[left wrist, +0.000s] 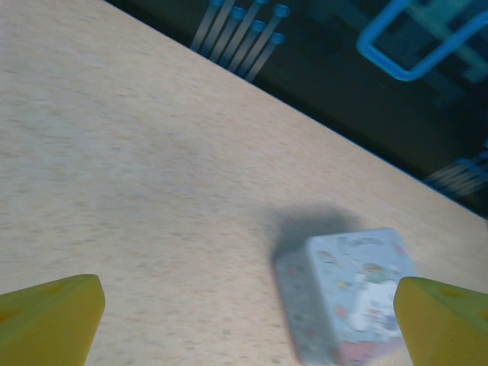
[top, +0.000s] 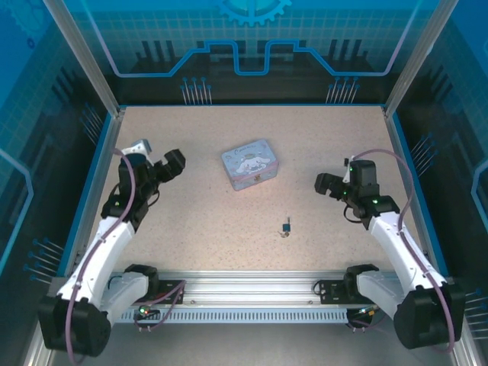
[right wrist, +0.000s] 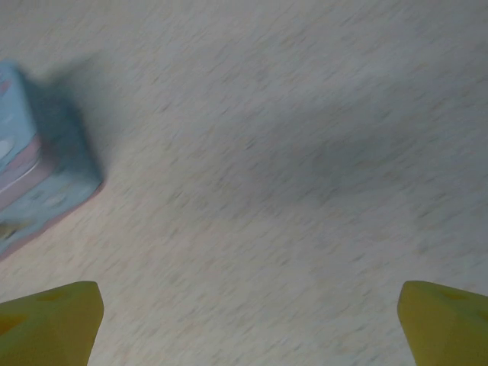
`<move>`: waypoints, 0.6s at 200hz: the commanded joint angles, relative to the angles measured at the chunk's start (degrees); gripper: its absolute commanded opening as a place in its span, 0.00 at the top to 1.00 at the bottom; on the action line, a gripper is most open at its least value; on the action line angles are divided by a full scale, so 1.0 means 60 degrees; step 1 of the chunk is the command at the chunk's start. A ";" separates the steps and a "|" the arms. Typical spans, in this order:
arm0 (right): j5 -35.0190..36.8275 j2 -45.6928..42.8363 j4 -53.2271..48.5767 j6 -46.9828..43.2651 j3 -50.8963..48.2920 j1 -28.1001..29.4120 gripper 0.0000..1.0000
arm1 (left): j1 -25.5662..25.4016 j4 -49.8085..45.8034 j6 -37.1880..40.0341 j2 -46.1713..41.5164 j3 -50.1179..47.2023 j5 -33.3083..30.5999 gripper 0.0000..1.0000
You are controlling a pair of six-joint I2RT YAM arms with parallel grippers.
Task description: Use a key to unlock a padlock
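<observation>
Currently: left gripper (left wrist: 244,320) and right gripper (right wrist: 244,320) hovering, jaws spread, gripping nothing. Padlock (top: 287,226) lying on table (top: 191,229) between arms, nearer than tin (top: 249,164), key (top: 283,234) touching it. Shackle too small for judging; unlocking unconfirmed.

Bright, soft shadows, wrist views blurred

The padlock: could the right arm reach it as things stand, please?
Probably yes: the padlock lies on open table, inward of the open right gripper and nearer the bases, with nothing between them; the tin sits further back.
</observation>
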 commanded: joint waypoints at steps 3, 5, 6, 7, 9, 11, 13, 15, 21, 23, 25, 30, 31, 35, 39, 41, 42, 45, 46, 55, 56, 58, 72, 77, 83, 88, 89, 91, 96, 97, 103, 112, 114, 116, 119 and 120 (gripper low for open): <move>0.0949 0.0441 0.2199 -0.1307 -0.0919 -0.0715 0.00 | 0.0155 0.1290 0.1220 -0.0513 -0.1412 -0.1853 0.01; 0.0946 0.0507 0.2339 -0.1377 -0.0959 -0.0748 0.00 | 0.0157 0.1452 0.1289 -0.0545 -0.1548 -0.1896 0.01; 0.0946 0.0552 0.2392 -0.1408 -0.0985 -0.0748 0.00 | 0.0160 0.1526 0.1320 -0.0560 -0.1607 -0.1922 0.01; 0.0946 0.0589 0.2440 -0.1431 -0.0998 -0.0763 0.00 | 0.0162 0.1584 0.1350 -0.0575 -0.1688 -0.1950 0.01; 0.0967 0.0676 0.2553 -0.1517 -0.1030 -0.0782 0.00 | 0.0163 0.1680 0.1387 -0.0597 -0.1771 -0.1986 0.01; 0.0976 0.0753 0.2688 -0.1572 -0.1056 -0.0790 0.00 | 0.0174 0.1791 0.1411 -0.0617 -0.1909 -0.2042 0.01; 0.0982 0.0838 0.2802 -0.1644 -0.1085 -0.0800 0.00 | 0.0177 0.1944 0.1443 -0.0626 -0.2053 -0.2104 0.01; 0.1002 0.0921 0.2948 -0.1703 -0.1114 -0.0802 0.00 | 0.0177 0.2077 0.1513 -0.0639 -0.2181 -0.2127 0.01; 0.1091 0.1167 0.3440 -0.1826 -0.1245 -0.0793 0.00 | 0.0177 0.2516 0.1697 -0.0634 -0.2540 -0.2185 0.01; 0.1117 0.1249 0.3627 -0.1843 -0.1293 -0.0793 0.00 | 0.0177 0.2700 0.1771 -0.0630 -0.2661 -0.2184 0.01; 0.1135 0.1328 0.3839 -0.1837 -0.1360 -0.0786 0.00 | 0.0178 0.2878 0.1826 -0.0614 -0.2783 -0.2176 0.01; 0.1132 0.1465 0.4372 -0.1855 -0.1544 -0.0804 0.00 | 0.0189 0.3330 0.2018 -0.0571 -0.3066 -0.2159 0.01; 0.1104 0.1493 0.4499 -0.1859 -0.1578 -0.0806 0.00 | 0.0198 0.3424 0.2043 -0.0558 -0.3114 -0.2164 0.01; 0.1016 0.1576 0.5020 -0.1946 -0.1769 -0.0791 0.00 | 0.0195 0.3756 0.2157 -0.0490 -0.3301 -0.2168 0.01; 0.0951 0.1658 0.5549 -0.2025 -0.1942 -0.0778 0.00 | 0.0192 0.4076 0.2260 -0.0406 -0.3483 -0.2207 0.01; 0.0943 0.1683 0.5799 -0.2058 -0.2046 -0.0764 0.00 | 0.0207 0.4207 0.2322 -0.0335 -0.3556 -0.2211 0.01; 0.0944 0.1697 0.5865 -0.2063 -0.2085 -0.0749 0.00 | 0.0214 0.4287 0.2356 -0.0309 -0.3585 -0.2219 0.01; 0.0971 0.1753 0.6403 -0.2088 -0.2217 -0.0738 0.00 | 0.0208 0.4469 0.2429 -0.0221 -0.3686 -0.2274 0.01; 0.0980 0.1768 0.6540 -0.2093 -0.2258 -0.0736 0.00 | 0.0222 0.4543 0.2454 -0.0178 -0.3709 -0.2280 0.01; 0.1050 0.1896 0.7590 -0.2076 -0.2662 -0.0743 0.00 | 0.0249 0.5068 0.2692 0.0177 -0.3902 -0.2262 0.01; 0.1056 0.1920 0.7683 -0.2072 -0.2693 -0.0746 0.00 | 0.0250 0.5068 0.2725 0.0233 -0.3919 -0.2252 0.01; 0.1079 0.1961 0.7893 -0.2081 -0.2743 -0.0745 0.00 | 0.0258 0.5162 0.2789 0.0319 -0.3933 -0.2222 0.01; 0.1141 0.2453 0.9123 -0.2150 -0.3070 -0.0777 0.00 | 0.0293 0.5958 0.3160 0.1003 -0.4045 -0.1943 0.01; 0.1057 0.2629 0.9604 -0.2269 -0.3148 -0.0778 0.00 | 0.0304 0.6321 0.3313 0.1299 -0.4077 -0.1760 0.01; 0.0922 0.2839 0.9871 -0.2307 -0.3129 -0.0792 0.00 | 0.0326 0.6782 0.3418 0.1644 -0.4109 -0.1592 0.01; 0.0805 0.2989 1.0040 -0.2420 -0.3075 -0.0784 0.00 | 0.0363 0.7181 0.3463 0.1915 -0.4138 -0.1392 0.01; 0.0787 0.3038 1.0073 -0.2449 -0.3069 -0.0781 0.00 | 0.0366 0.7261 0.3476 0.1988 -0.4147 -0.1348 0.01; 0.0756 0.3112 1.0178 -0.2490 -0.3067 -0.0775 0.00 | 0.0389 0.7450 0.3497 0.2170 -0.4162 -0.1268 0.01; 0.0597 0.3325 1.0398 -0.2566 -0.3020 -0.0779 0.00 | 0.0415 0.7969 0.3570 0.2512 -0.4187 -0.0973 0.01; 0.0566 0.3382 1.0406 -0.2581 -0.3004 -0.0771 0.00 | 0.0428 0.8073 0.3588 0.2602 -0.4194 -0.0919 0.01; 0.0465 0.3619 1.0291 -0.2627 -0.2867 -0.0771 0.00 | 0.0463 0.8764 0.3688 0.3007 -0.4216 -0.0688 0.01; 0.0322 0.3842 1.0208 -0.2846 -0.2673 -0.0662 0.00 | 0.0508 0.9548 0.3861 0.3571 -0.4157 -0.0236 0.01; 0.0303 0.3829 1.0069 -0.2893 -0.2628 -0.0643 0.00 | 0.0513 0.9691 0.3956 0.3691 -0.4135 -0.0133 0.01; 0.0246 0.3830 1.0034 -0.2949 -0.2602 -0.0616 0.00 | 0.0518 0.9811 0.4089 0.3791 -0.4089 -0.0063 0.01; 0.0129 0.3885 1.0159 -0.3027 -0.2622 -0.0580 0.00 | 0.0521 0.9860 0.4257 0.3900 -0.4011 -0.0016 0.01; 0.0090 0.3911 1.0198 -0.3053 -0.2630 -0.0577 0.00 | 0.0518 0.9861 0.4298 0.3933 -0.3989 0.0029 0.01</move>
